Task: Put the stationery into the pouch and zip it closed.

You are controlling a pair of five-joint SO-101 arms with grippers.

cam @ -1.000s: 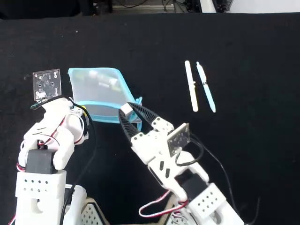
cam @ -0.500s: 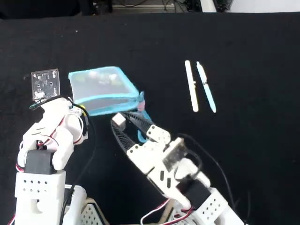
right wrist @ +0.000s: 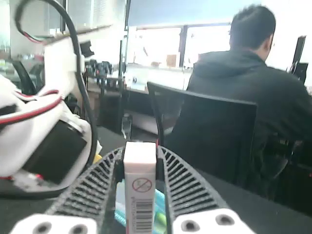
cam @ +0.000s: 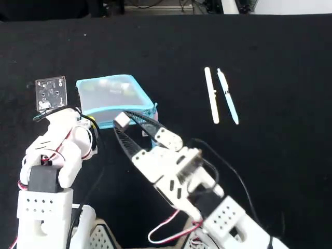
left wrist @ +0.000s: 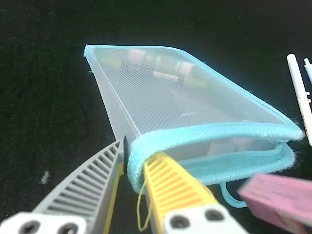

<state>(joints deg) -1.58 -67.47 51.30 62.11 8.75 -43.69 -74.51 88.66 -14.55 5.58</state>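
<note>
Jaws of the left gripper [left wrist: 128, 152] are pinched on the zipper rim of the pouch [left wrist: 180, 100], judged limp; between those of the right gripper [right wrist: 140, 153] a seemingly light, rigid eraser [right wrist: 140, 195] is clamped.

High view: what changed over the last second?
The right tool, shut on the eraser, swung left toward the open end of the pouch, whose near edge shifted back. The left tool stayed clamped on the pouch rim; the two pens stayed put.
</note>
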